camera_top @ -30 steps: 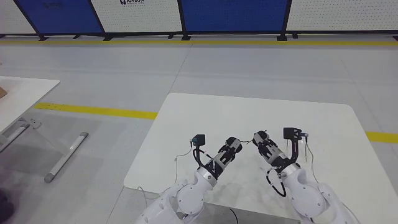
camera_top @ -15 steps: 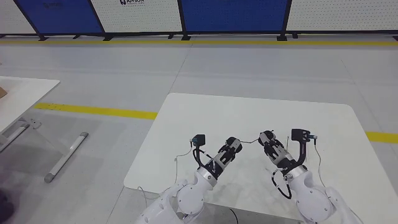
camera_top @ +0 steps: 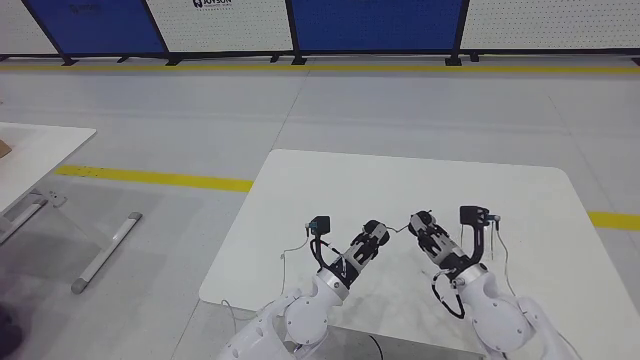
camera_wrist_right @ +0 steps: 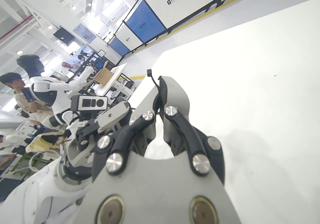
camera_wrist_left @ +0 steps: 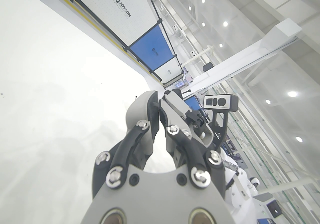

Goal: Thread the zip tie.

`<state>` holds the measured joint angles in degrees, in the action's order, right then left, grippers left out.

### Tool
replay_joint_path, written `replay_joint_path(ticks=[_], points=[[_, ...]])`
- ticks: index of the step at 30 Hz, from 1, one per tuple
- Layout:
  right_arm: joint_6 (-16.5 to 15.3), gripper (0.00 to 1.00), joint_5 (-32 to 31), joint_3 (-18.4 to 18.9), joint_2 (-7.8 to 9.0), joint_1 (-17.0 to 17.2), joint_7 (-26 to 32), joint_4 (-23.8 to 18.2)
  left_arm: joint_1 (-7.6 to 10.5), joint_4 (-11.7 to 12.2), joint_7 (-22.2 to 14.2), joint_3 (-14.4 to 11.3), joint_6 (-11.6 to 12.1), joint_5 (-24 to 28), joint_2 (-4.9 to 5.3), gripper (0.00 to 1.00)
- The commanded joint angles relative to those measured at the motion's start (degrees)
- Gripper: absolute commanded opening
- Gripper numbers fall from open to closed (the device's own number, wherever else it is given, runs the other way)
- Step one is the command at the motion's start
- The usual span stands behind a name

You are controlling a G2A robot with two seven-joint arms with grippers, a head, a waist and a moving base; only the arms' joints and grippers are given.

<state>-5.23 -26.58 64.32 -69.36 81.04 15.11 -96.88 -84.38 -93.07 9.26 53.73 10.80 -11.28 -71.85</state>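
Observation:
A thin black zip tie [camera_top: 397,228] spans the short gap between my two grippers above the near part of the white table [camera_top: 400,180]. My left gripper [camera_top: 380,228] is shut, and in its wrist view the fingertips [camera_wrist_left: 159,102] press together on a small dark end of the tie. My right gripper [camera_top: 414,222] is shut on the tie as well. In the right wrist view the zip tie's square head [camera_wrist_right: 149,72] sticks out past the right gripper [camera_wrist_right: 158,84]. The two grippers stand nearly tip to tip.
The table's near edge [camera_top: 300,300] runs just under both arms, and its far half is bare. A second white table [camera_top: 40,150] stands off to the left across the floor. Blue and white panels [camera_top: 380,0] line the back.
The right gripper swung away to the right half a second ago and has come back in close to the left gripper. The left arm has stayed where it was.

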Motion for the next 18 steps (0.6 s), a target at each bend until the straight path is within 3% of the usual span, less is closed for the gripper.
replay_joint_path(ticks=[1, 18], points=[[0.0, 0.0, 0.2, 0.1, -0.02, -0.1, 0.5, 0.2, 0.0, 0.0, 0.0, 0.0, 0.0, 0.0, 0.0, 0.0], [-0.2, 0.0, -2.3, 0.6, -0.4, 0.8, -3.8, 0.2, -0.08, -0.1, -0.7, 0.2, 0.4, 2.0, -0.14, 0.0]])
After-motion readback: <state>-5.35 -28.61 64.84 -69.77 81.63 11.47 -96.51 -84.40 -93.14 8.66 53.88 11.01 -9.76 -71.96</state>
